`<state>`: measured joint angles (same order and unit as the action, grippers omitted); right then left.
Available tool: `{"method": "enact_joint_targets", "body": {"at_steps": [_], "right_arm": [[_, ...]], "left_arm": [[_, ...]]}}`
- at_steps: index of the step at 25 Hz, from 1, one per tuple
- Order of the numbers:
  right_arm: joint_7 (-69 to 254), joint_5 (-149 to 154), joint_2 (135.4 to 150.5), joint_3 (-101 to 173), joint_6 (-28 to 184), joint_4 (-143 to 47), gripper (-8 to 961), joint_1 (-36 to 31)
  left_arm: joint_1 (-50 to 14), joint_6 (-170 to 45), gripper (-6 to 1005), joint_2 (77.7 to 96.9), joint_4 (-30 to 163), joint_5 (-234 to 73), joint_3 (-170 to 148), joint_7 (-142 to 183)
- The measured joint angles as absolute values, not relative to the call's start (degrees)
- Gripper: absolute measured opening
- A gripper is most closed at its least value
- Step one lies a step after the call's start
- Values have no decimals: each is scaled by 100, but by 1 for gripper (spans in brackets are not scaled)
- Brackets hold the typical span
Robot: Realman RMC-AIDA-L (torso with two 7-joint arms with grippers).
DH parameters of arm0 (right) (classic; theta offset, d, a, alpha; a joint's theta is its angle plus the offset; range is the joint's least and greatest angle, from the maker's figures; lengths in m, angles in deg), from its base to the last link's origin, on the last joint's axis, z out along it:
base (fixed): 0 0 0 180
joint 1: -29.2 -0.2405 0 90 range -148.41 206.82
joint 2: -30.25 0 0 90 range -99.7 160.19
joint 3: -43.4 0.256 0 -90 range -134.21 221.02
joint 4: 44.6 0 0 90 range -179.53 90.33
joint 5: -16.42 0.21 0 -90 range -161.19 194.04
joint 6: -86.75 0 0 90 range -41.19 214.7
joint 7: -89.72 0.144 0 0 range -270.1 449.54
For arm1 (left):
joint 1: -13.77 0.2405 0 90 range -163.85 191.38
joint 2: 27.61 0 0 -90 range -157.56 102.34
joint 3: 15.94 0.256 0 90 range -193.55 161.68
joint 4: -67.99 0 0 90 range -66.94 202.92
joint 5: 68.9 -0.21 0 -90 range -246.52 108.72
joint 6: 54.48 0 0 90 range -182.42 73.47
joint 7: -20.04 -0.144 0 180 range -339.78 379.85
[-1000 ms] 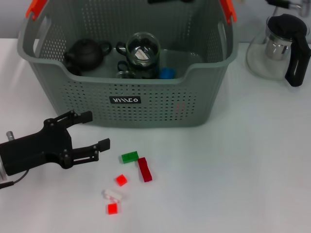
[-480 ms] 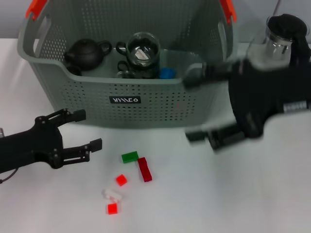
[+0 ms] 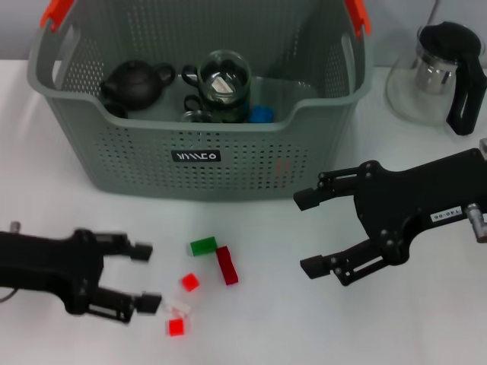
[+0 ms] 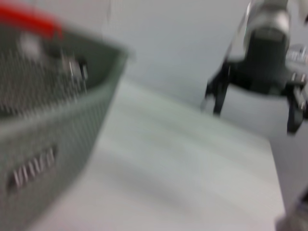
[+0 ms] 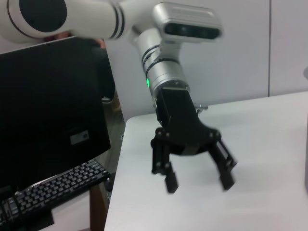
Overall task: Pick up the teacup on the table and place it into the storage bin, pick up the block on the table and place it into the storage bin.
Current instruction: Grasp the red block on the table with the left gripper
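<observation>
Blocks: a loose cluster on the table (image 3: 426, 319), near of the storage bin (image 3: 190, 137) — green block (image 3: 203, 245) touching the dark red block (image 3: 227, 265), a small red block (image 3: 189, 282) just nearer, then a white block (image 3: 176, 306) and another red block (image 3: 176, 328) nearest of all. Teacup: probably already in the bin, where a dark teapot (image 3: 137, 82), glassware (image 3: 224, 76) and something blue (image 3: 262, 115) sit; no cup left on the table.

Left gripper (image 3: 146, 275): raised above the table at the near left, spread wide and holding nothing, fingertips pointing right, lower tip just beside the white block. Cluster lying immediately to its right, so clearly the closer arm. Dark red block's long axis running near–far, roughly across the line of approach; white block angled.

Right gripper (image 3: 308, 232): to the right of the cluster, also splayed and unladen, well apart from the blocks. Glass kettle (image 3: 437, 72) at far right, untouched.

Likely next: a short reach rightward by the left arm onto the nearest block.
</observation>
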<state>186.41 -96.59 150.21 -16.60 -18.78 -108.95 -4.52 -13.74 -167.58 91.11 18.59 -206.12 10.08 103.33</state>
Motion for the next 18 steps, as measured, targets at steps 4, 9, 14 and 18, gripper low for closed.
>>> {"method": "enact_joint_targets", "body": {"at_steps": [4, 9, 14, 18], "right_arm": [[18696, -9784, 15028, -1667, -1775, -10863, 945, -522], [18846, -9867, 14984, -1653, -1675, -10762, 945, -642], [18945, -9894, 14933, -1605, -1542, -10646, 945, -742], [19036, -9898, 14899, -1597, -1465, -10594, 945, -805]], "left_arm": [[-1612, -16680, 904, 9172, 1617, -20921, 1617, 11240], [-1758, -16373, 904, 9247, 1278, -21004, 2209, 12381], [-1847, -16256, 905, 9226, 950, -21119, 2523, 13405], [-1852, -16332, 905, 9235, 530, -21150, 2709, 13978]]}}
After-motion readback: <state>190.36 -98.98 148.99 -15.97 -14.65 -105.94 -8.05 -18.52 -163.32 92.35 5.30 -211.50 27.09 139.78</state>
